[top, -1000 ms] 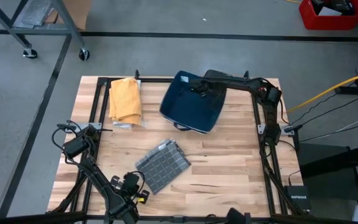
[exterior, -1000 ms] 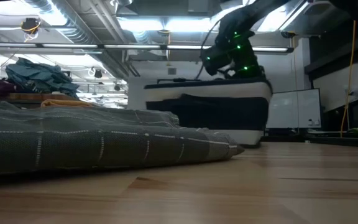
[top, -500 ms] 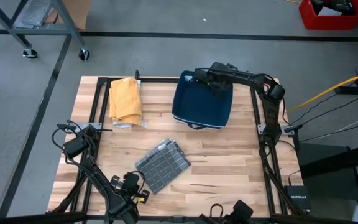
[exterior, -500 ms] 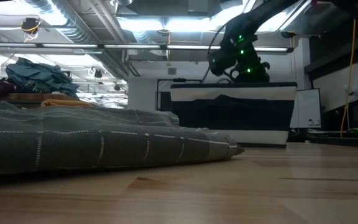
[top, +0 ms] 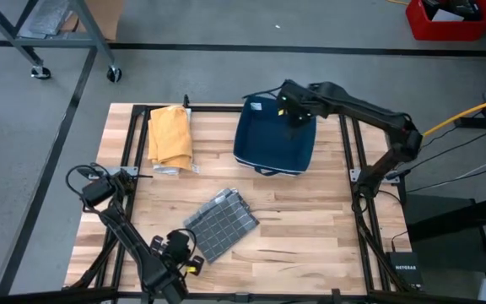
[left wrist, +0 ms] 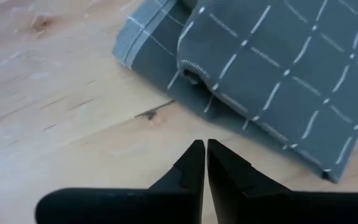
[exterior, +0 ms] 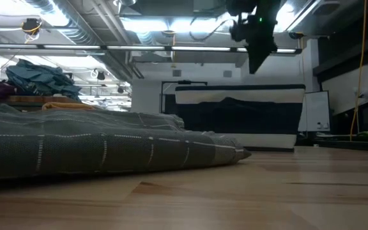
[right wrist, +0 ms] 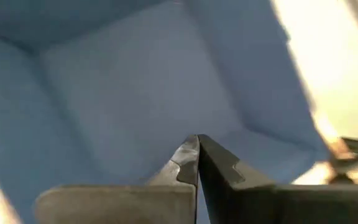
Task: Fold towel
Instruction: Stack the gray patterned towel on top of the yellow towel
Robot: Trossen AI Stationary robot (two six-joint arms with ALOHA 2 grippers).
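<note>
A grey checked towel (top: 220,224) lies folded on the wooden table near the front, also seen in the low view (exterior: 94,150) and the left wrist view (left wrist: 278,68). My left gripper (top: 184,247) (left wrist: 204,144) is shut and hovers over bare wood just short of the towel's near-left edge. My right gripper (top: 289,110) (exterior: 255,64) (right wrist: 197,140) is shut with nothing in it. It hangs above the far part of a dark blue bin (top: 275,138) (exterior: 235,118).
A folded orange towel (top: 170,135) lies at the far left of the table. The blue bin stands at the far middle, square to the table's edges. Black frame rails (top: 348,160) run along the left, far and right sides. Bare wood (top: 310,228) lies right of the grey towel.
The blue bin, skewed a second ago, has turned about and slid toward the table's right edge while my right gripper was at its far rim; it now sits square. My right gripper has since risen well clear of the bin and tipped further down.
</note>
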